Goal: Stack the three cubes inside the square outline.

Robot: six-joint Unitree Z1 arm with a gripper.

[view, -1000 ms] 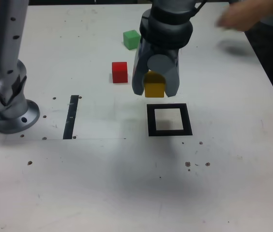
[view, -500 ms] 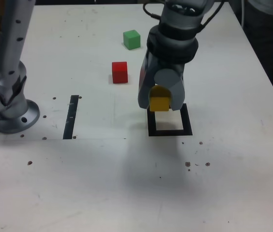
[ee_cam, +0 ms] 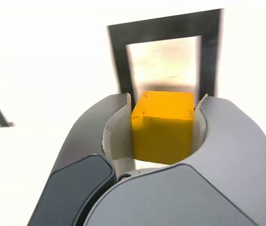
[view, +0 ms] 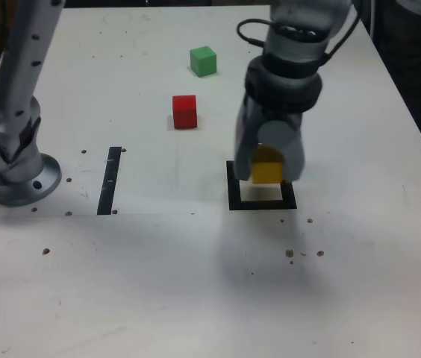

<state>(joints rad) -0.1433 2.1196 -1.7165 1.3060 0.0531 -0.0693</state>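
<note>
Hand clamped on yellow cube, now moved over square outline; we judge lowering comes next.

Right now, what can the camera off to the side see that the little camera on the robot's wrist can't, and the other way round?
Only the exterior view shows the red cube and green cube sitting apart on the table, the arm's base, and the whole thin black tape strip.

Only the wrist view shows, close up, the curved jaws pressing both sides of the yellow cube, with the pale centre of the square outline beyond it.

Both show the gripper shut on the yellow cube at the square outline.
</note>
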